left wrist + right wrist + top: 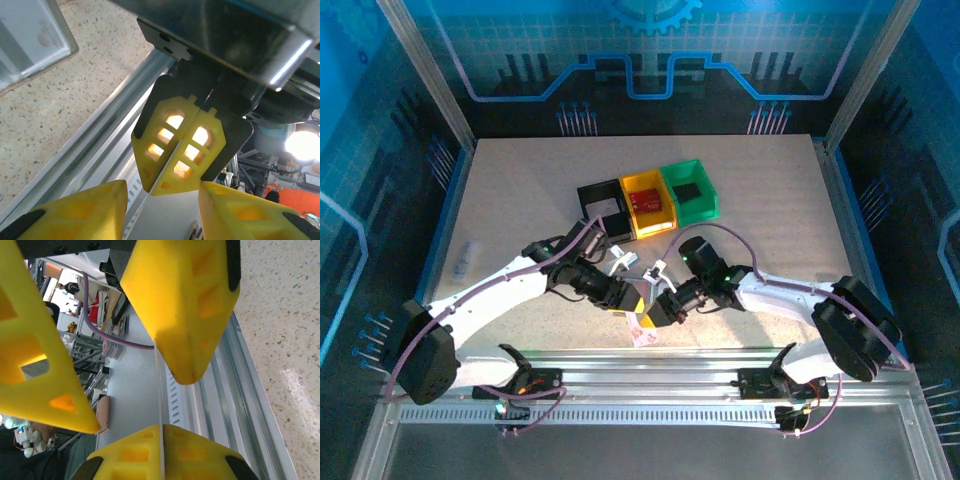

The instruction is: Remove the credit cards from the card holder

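Note:
My right gripper (161, 427) is shut on a thin whitish credit card (159, 390) seen edge-on, held up over the table's near rail. The fingers of my left gripper (162, 187) stand apart on either side of that card's free edge, open and not pressing it. The two grippers meet tip to tip, left gripper (628, 297) facing right gripper (658, 308), near the front middle of the table. The grey card holder (30, 40) lies flat on the speckled table, its pale see-through sleeve facing up. A pinkish-white flat thing (642, 332) lies just below the grippers; I cannot tell what it is.
Three small bins stand side by side behind the grippers: a black bin (603, 205), a yellow bin (648, 200) with a red card in it, and a green bin (690, 190) with a black block. An aluminium rail (650, 360) runs along the near edge.

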Tool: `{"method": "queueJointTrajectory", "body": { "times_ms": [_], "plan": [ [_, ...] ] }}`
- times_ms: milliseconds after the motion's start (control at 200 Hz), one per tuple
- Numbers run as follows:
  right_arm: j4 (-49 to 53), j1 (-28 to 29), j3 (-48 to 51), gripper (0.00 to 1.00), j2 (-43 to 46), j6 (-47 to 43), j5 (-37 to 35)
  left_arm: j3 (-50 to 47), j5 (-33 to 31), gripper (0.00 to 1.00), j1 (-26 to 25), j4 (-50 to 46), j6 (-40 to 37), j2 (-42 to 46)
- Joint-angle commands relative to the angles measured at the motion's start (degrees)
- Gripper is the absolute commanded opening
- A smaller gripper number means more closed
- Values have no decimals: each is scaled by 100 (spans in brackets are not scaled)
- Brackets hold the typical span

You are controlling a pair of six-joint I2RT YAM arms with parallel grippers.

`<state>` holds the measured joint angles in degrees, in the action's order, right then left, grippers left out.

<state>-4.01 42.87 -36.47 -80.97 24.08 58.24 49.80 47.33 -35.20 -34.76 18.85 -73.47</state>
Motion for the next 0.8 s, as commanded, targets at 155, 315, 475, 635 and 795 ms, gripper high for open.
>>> {"method": "queueJointTrajectory", "body": {
  "times_ms": [155, 315, 475, 635, 795],
  "plan": [
    [-160, 91, -129, 0, 1, 12, 196, 80, 558, 34, -206, -51, -233, -167],
    [-196, 91, -103, 0, 19, 45, 184, 91, 610, 23, -203, -20, -225, -176],
    [-108, 83, -93, 0, 79, 9, 11, 78, 654, 7, -206, 24, -183, -129],
    [-47, -129, -18, 8, 301, 33, -415, 70, 647, 0, -197, 55, -132, -29],
    [-425, -781, 291, 59, 749, 537, -982, 27, 519, 0, -63, 199, 23, 220]
  ]
}}
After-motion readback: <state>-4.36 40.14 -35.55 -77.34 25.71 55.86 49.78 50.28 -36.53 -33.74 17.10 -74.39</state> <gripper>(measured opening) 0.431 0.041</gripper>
